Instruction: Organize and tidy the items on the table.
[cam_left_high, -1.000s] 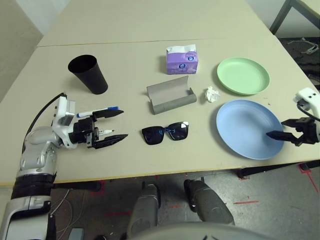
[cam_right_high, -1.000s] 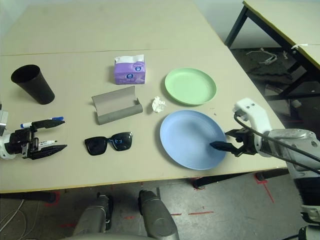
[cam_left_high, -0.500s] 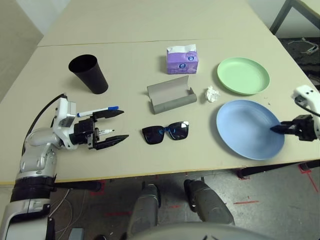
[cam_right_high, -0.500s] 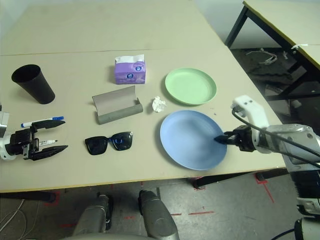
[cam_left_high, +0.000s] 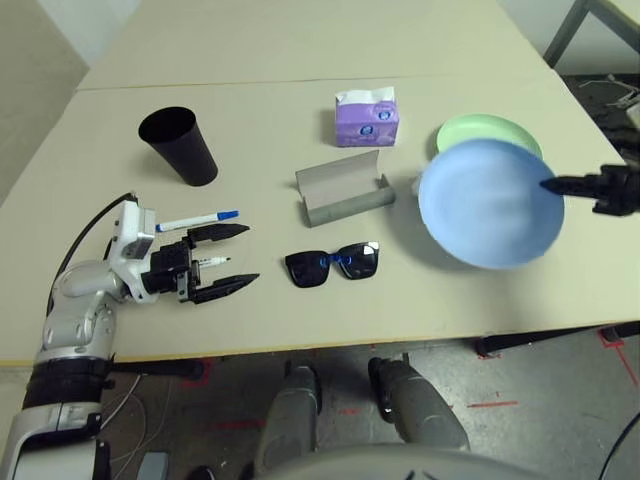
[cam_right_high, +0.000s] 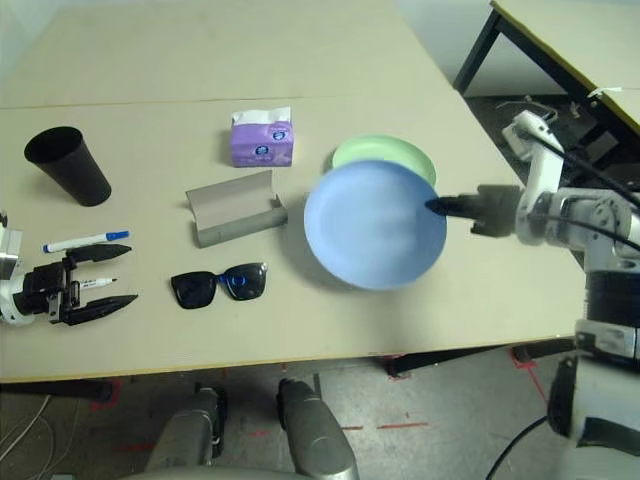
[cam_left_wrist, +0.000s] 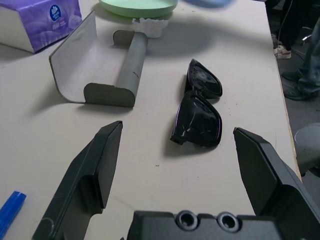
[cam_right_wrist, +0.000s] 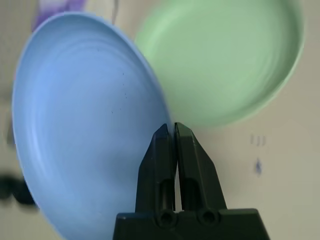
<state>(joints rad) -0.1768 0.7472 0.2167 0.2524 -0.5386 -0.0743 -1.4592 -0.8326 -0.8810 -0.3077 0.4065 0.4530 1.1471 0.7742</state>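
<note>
blue plate (cam_right_high: 375, 224): off the table (cam_left_high: 300, 40) now, tilted, hanging in the air partly over the green plate (cam_left_high: 489, 130). A sec ago it lay flat on the table, on the near side of the green plate. Its shadow falls on the table below it.
right gripper (cam_right_high: 436, 207): fingers pinched together on the blue plate's rim, on the side away from the glasses case (cam_left_high: 343, 187). A sec ago they were apart at that rim; arm has come up since.
green plate: hasn't moved, flat on the table, mostly covered by the blue plate in the head views. Right wrist view shows it beyond the blue plate's rim.
left gripper (cam_left_high: 228, 260): fingers wide apart, nothing btwn them but table and a loose marker. Same spot as before, well to the left of the glasses case, pointing at the sunglasses (cam_left_high: 332, 265).
markers: blue-cap marker (cam_left_high: 197, 219) just beside the left gripper's far finger; second marker (cam_left_high: 211, 262) lies btwn its fingers, not gripped.
sunglasses: near side of the glasses case, apart from it.
cup (cam_left_high: 179, 146): upright, far left of the glasses case.
tissue pack (cam_left_high: 366, 117): just beyond the glasses case.
tissue wad (cam_left_wrist: 148, 26): btwn glasses case and green plate.
meaning: prob. stacking the plates, blue onto green. Pick-up done, set-down not yet. Everything else untouched.
</note>
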